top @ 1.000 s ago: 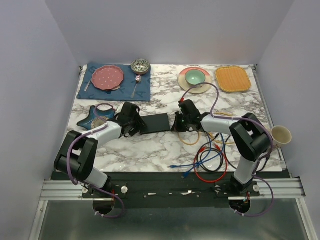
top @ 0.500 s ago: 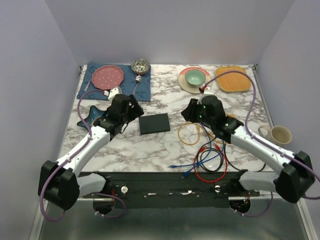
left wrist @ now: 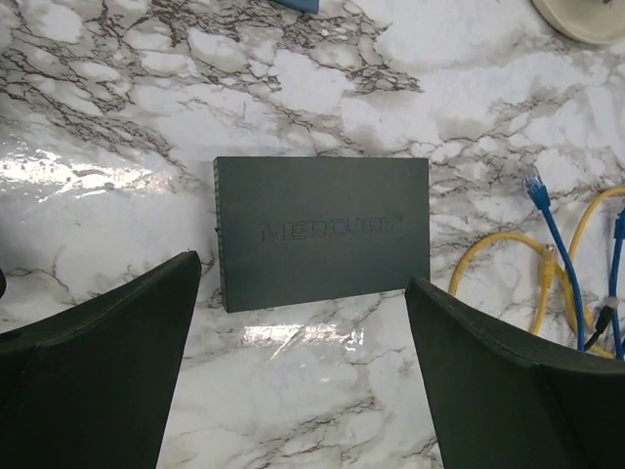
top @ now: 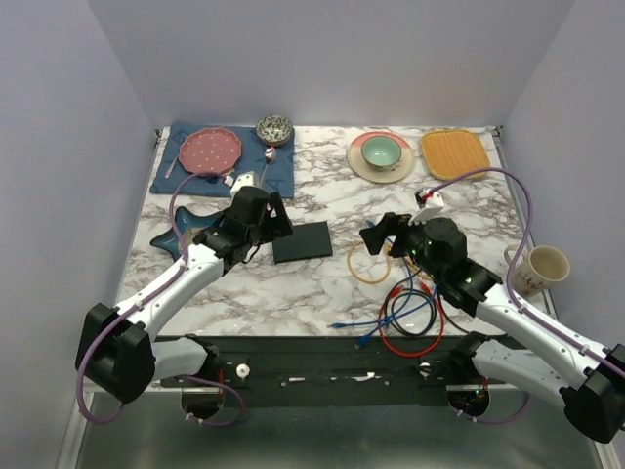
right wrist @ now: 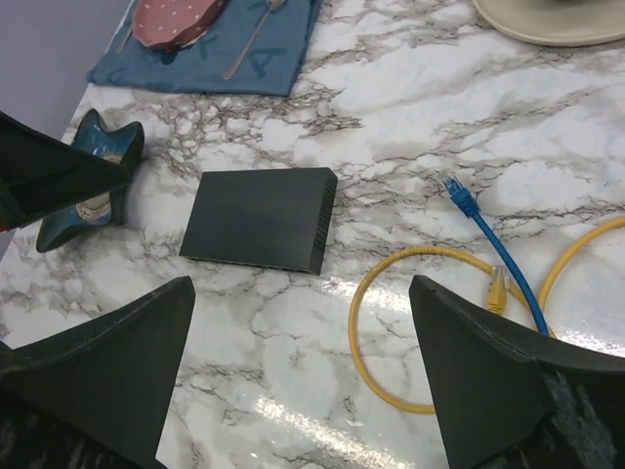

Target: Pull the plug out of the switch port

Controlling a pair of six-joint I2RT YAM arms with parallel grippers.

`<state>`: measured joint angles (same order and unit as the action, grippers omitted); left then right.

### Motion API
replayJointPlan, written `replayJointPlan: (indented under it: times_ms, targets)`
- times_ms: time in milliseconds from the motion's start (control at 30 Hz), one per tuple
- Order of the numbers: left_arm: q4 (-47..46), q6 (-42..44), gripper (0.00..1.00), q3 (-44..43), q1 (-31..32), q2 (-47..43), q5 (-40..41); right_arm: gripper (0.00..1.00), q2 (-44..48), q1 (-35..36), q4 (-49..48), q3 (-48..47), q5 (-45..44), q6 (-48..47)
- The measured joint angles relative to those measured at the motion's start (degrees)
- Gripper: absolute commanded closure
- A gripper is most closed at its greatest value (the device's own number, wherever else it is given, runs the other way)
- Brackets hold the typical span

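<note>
So the switch (top: 302, 240) sat flat on the marble worktop (top: 322, 293), roughly in the middle and lid up. In the left wrist view you could read the embossed brand name across its top. The left claw (top: 273, 221) hovered just off the switch's left end with its jaws spread wide and nothing between them. From its own camera both fingers framed the box from above without touching it. The right claw (top: 376, 234) was also gaping wide and holding nothing, up in the air to the right of the switch, over a yellow cable (right wrist: 354, 332) looped on the worktop. The blue plug (right wrist: 457, 193) lay loose on the marble to the right of the switch, clearly apart from it. Its blue cable (top: 366, 320) ran back toward the near edge into a tangle with a red cable (top: 405, 344) and a black one. I couldn't make out the sockets from any of these angles. Left of the switch was the dark blue star-shaped dish (top: 176, 234), near the left arm. Further back were a blue mat (top: 283, 176) carrying a pink plate (top: 210, 149), a patterned bowl (top: 274, 128), a green bowl (top: 381, 149) on a saucer and an orange mat (top: 454, 154). A mug (top: 545, 264) stood out by the right edge.
</note>
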<state>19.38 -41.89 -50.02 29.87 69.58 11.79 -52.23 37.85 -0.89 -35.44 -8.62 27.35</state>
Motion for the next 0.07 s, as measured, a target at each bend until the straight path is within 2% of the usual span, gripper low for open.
replayJointPlan:
  times_ms: [67]
  targets:
    - [-0.4,0.3,0.01,0.1,0.2,0.0,-0.5,0.00,-0.4,0.0,0.2,0.0,-0.2,-0.3]
